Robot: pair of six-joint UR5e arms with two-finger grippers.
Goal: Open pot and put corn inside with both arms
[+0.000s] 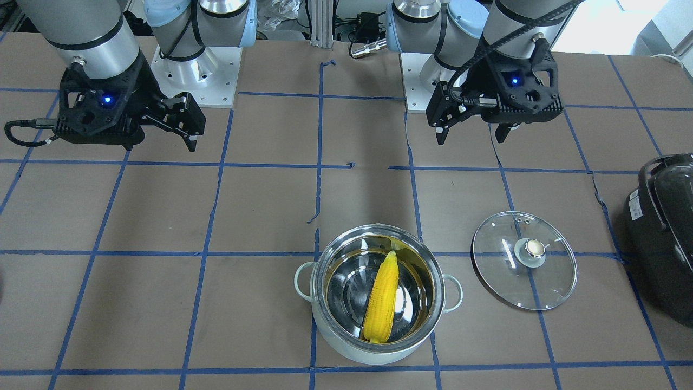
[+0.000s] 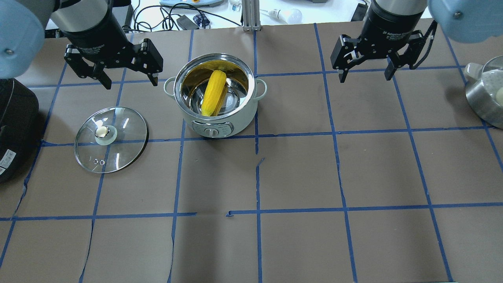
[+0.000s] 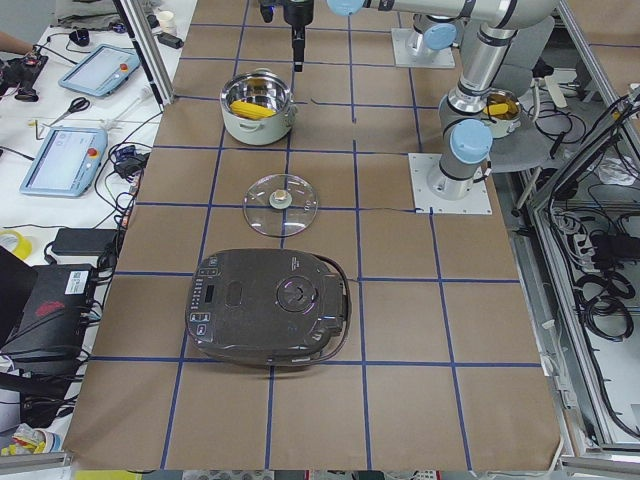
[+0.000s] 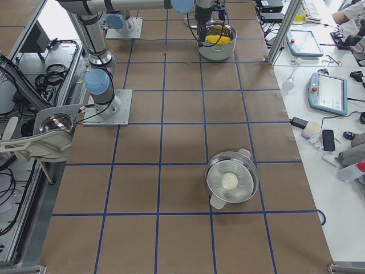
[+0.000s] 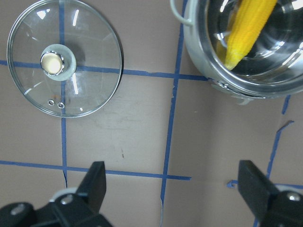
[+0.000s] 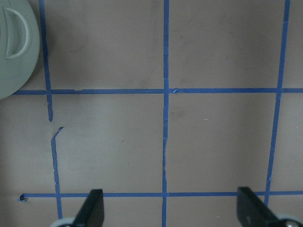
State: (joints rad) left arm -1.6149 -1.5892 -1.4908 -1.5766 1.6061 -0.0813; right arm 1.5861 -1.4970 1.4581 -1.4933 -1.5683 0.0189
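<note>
The mint-green pot [image 1: 346,352] stands open on the table, also in the overhead view [image 2: 239,122]. The yellow corn [image 1: 381,298] lies slanted inside it, and shows in the overhead view [image 2: 214,92] and the left wrist view [image 5: 246,33]. The glass lid [image 1: 524,260] lies flat on the table beside the pot, on my left side [image 2: 111,139], knob up. My left gripper [image 2: 127,80] is open and empty, raised above the table between lid and pot. My right gripper [image 2: 365,76] is open and empty, raised over bare table well to the pot's right.
A large black appliance [image 2: 15,125] sits at the table's left end, past the lid. A steel pot [image 2: 485,94] with a white item inside stands at the right end. The brown table cover carries a grid of blue tape lines.
</note>
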